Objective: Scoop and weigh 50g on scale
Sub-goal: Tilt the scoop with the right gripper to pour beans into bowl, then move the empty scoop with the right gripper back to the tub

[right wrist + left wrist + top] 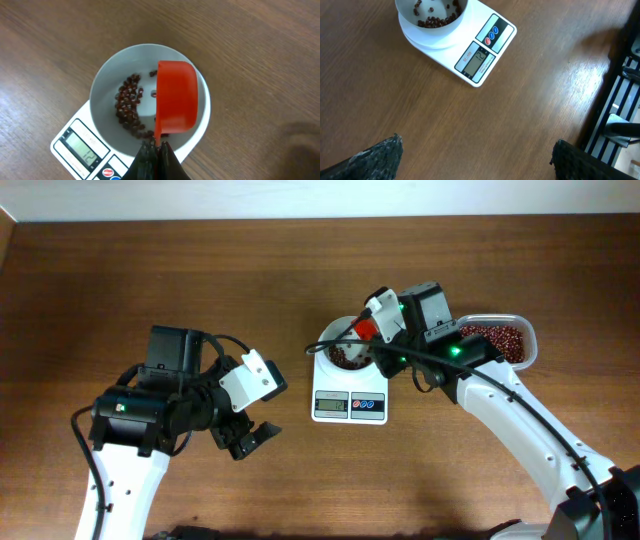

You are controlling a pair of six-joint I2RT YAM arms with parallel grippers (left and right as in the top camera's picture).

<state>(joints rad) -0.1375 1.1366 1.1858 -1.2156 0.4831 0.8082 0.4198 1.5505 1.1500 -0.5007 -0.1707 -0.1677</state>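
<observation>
The white scale (349,402) sits mid-table with its round white bowl (346,345) on top; a small pile of red beans (129,105) lies in the bowl. My right gripper (158,146) is shut on the thin handle of a red scoop (176,97), which is tipped over above the bowl, bottom up. In the left wrist view the scale (480,50) and bowl (432,22) lie ahead. My left gripper (477,155) stands wide open over bare table, to the left of the scale, holding nothing.
A clear tub of red beans (500,338) stands behind my right arm, right of the scale. A dark rack-like frame (620,100) runs along the table's edge in the left wrist view.
</observation>
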